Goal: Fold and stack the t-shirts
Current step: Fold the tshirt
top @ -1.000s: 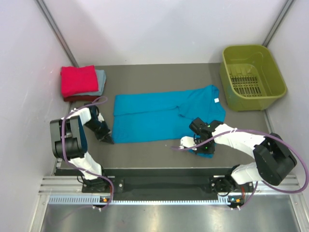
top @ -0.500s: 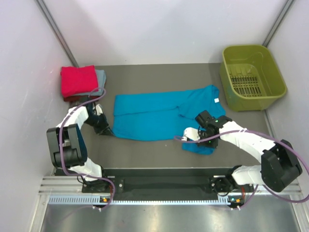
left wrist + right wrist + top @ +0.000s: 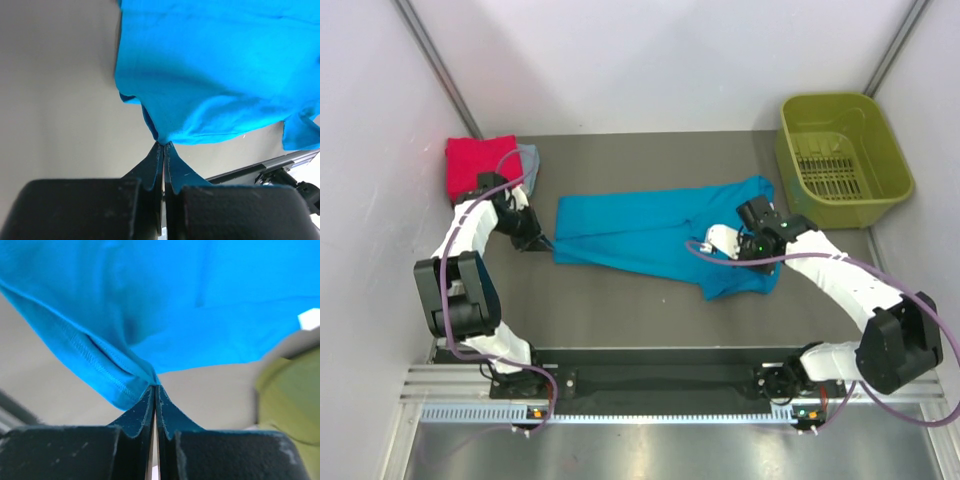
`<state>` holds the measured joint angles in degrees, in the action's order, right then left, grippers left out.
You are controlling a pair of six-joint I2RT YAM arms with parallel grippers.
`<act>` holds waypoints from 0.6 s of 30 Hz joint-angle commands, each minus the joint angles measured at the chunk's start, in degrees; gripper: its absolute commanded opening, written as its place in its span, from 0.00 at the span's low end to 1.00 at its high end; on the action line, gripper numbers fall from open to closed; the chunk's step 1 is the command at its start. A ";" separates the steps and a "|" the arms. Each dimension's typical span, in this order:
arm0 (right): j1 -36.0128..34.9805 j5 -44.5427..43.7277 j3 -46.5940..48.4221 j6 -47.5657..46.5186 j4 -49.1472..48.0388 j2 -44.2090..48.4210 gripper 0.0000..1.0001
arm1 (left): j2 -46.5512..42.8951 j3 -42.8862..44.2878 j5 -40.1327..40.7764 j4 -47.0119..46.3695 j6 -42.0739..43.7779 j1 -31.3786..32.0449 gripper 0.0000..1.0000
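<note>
The teal-blue t-shirt lies spread across the middle of the table, its near edge lifted at both ends. My left gripper is shut on the shirt's near left corner, the fabric pinched at the tips of the closed jaws. My right gripper is shut on a hemmed edge of the shirt at its right part. A folded red t-shirt sits on a pale grey-blue one at the back left.
The olive-green plastic basket stands at the back right, near the right arm; it shows as a blurred green rim in the right wrist view. White walls close in the table on three sides.
Both grippers have moved away from the near edge toward the back, carrying the shirt's near edge over the cloth. The left jaws finished closing on the corner.
</note>
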<state>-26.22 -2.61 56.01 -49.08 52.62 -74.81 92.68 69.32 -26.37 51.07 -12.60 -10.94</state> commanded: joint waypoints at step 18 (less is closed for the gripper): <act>7.93 -5.74 24.75 -0.14 -14.73 -18.35 0.00 | 14.98 21.91 -2.37 0.61 4.43 6.10 0.00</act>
<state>-19.88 -6.48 76.29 -49.45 42.17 -91.42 106.80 88.31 -27.73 51.46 -10.15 -5.89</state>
